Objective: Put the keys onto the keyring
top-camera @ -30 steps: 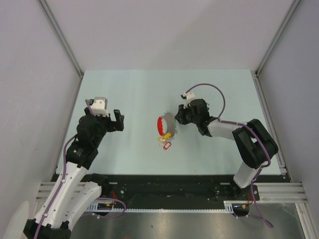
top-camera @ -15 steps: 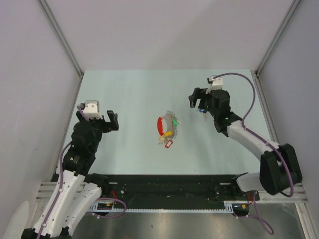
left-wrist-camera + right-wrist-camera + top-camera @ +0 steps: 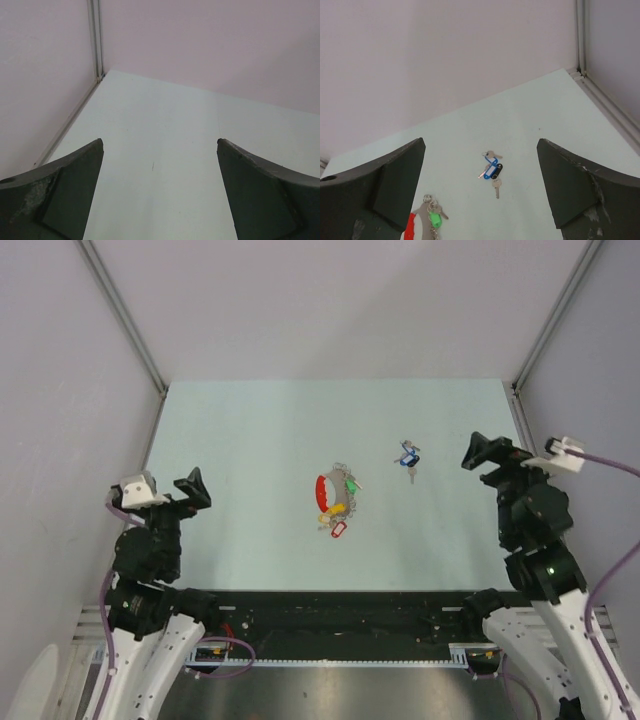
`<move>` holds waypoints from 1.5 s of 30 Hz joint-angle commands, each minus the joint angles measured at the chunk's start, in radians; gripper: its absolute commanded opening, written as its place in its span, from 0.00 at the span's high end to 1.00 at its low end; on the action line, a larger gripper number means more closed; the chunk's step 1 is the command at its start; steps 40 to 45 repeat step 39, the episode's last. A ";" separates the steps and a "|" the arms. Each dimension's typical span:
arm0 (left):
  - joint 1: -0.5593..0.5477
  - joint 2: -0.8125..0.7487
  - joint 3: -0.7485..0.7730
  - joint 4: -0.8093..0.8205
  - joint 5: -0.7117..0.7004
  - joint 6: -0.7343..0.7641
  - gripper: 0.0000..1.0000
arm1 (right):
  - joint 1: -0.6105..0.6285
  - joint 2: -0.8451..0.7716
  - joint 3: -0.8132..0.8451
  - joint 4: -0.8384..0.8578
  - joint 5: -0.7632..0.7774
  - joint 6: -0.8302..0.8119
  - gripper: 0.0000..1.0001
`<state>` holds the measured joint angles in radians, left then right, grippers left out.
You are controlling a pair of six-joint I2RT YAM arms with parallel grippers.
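i have both arms raised high at the near edge, and both pincers are released and empty. the left pincer shows wide-spread fingers over bare tabletop. the right pincer is spread just as wide and looks toward the work. the keyring lies mid-tabletop, with its red loop on the left side. the green-headed key rests against the bunch, and i cannot tell whether it is threaded on. the blue-headed key lies loose, well apart from the bunch, between it and the right pincer. so i judge the right arm best placed to fetch it, while the left could steady the ring.
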<state>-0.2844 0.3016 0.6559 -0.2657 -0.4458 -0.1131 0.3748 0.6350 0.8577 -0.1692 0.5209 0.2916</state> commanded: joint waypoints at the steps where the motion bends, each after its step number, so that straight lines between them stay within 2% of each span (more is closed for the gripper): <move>1: 0.017 -0.076 -0.038 0.078 -0.064 -0.027 0.00 | -0.002 -0.150 -0.023 -0.136 0.038 -0.067 0.00; 8: 0.031 -0.136 -0.067 0.111 -0.057 0.000 0.00 | -0.001 -0.331 -0.046 -0.231 0.019 -0.156 0.00; 13: 0.037 -0.150 -0.085 0.131 -0.050 0.000 0.00 | 0.045 -0.478 -0.167 -0.132 0.004 -0.218 0.00; 17: 0.039 -0.145 -0.094 0.135 -0.054 -0.003 0.00 | 0.042 -0.544 -0.197 -0.108 -0.024 -0.233 0.00; 45: 0.076 -0.105 -0.091 0.146 0.013 -0.014 0.00 | 0.024 -0.517 -0.197 -0.116 -0.064 -0.216 0.00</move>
